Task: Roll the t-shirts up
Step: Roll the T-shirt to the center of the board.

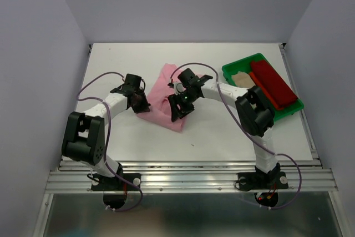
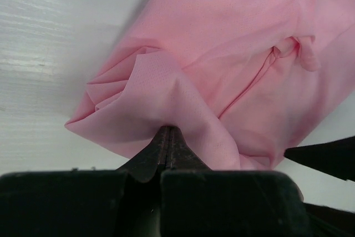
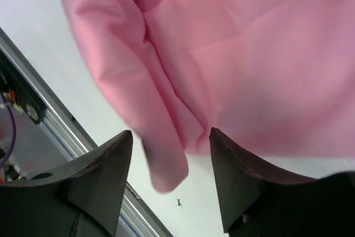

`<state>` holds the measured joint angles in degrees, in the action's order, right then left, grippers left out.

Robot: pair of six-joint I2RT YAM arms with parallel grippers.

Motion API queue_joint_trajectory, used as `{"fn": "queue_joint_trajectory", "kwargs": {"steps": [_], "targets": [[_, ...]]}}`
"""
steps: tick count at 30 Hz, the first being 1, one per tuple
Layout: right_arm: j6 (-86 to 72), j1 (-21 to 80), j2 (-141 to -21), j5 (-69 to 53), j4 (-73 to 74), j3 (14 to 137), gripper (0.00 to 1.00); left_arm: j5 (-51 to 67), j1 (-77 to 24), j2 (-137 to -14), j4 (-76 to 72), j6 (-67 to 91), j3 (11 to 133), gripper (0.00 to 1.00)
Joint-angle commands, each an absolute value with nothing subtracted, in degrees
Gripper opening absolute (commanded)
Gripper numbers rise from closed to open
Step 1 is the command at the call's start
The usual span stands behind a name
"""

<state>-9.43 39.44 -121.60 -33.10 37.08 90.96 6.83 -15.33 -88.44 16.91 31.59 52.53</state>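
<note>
White tabletop [image 1: 222, 137], pale grey walls on three sides. Item one: pink t-shirt [image 1: 161, 101], lying bunched mid-table between the two arms, loosely folded over itself and not yet a roll. The cloth is thin, light and limp. I would expect it to sag and slip open wherever it goes unsupported, so the sensible hold is on a doubled edge or hem, taken at both ends of the fold at once. Left gripper [image 2: 168, 132]: fingers together, pinching a raised pleat on the shirt's left side. Right gripper [image 3: 171, 137]: fingers well apart over the shirt's near edge; a drooping fold shows in the gap between them, pinched by neither. Item two: green tray [image 1: 241, 61] at the far right of the table, holding a dark red shirt [image 1: 273, 86] and a beige shirt [image 1: 242, 77], both apart from the grippers.
</note>
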Motion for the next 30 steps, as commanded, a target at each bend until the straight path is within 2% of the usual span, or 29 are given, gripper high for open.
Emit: {"fn": "queue_joint_trajectory", "kwargs": {"steps": [1, 5, 6, 7, 9, 10, 13, 16, 30], "targets": [[-11.2, 39.2, -110.9, -25.2, 36.6, 90.1, 0.67, 6.1, -15.6, -87.7, 15.8, 32.1, 53.3, 0.0], [-14.0, 41.0, -104.3, -15.6, 33.2, 85.4, 0.67, 5.9, -15.6, -87.5, 15.7, 32.3, 53.2, 0.0], [-14.6, 43.0, -103.2, -12.9, 32.6, 83.8, 0.62, 5.8, -15.6, -87.5, 15.7, 32.4, 53.2, 0.0], [-14.9, 44.0, -102.5, -10.9, 32.2, 83.2, 0.56, 5.8, -15.6, -87.5, 15.7, 32.3, 53.2, 0.0], [-15.6, 45.6, -101.4, -9.4, 30.3, 82.1, 0.36, 5.8, -15.6, -87.7, 15.7, 32.4, 53.3, 0.0], [-15.8, 46.3, -101.4, -10.4, 29.5, 80.9, 0.2, 5.8, -15.6, -87.8, 15.7, 32.4, 53.4, 0.0], [-17.0, 46.8, -103.2, -13.7, 27.2, 80.4, 0.03, 5.6, -15.6, -88.0, 16.0, 32.5, 54.0, 0.0], [-18.2, 47.5, -105.6, -14.6, 25.1, 80.5, 0.01, 5.0, -15.6, -87.9, 16.6, 32.5, 54.7, 0.0], [-19.2, 47.5, -114.6, 1.3, 21.6, 77.5, 0.01, 3.3, -15.6, -89.2, 17.5, 31.5, 55.5, 0.0]]}}
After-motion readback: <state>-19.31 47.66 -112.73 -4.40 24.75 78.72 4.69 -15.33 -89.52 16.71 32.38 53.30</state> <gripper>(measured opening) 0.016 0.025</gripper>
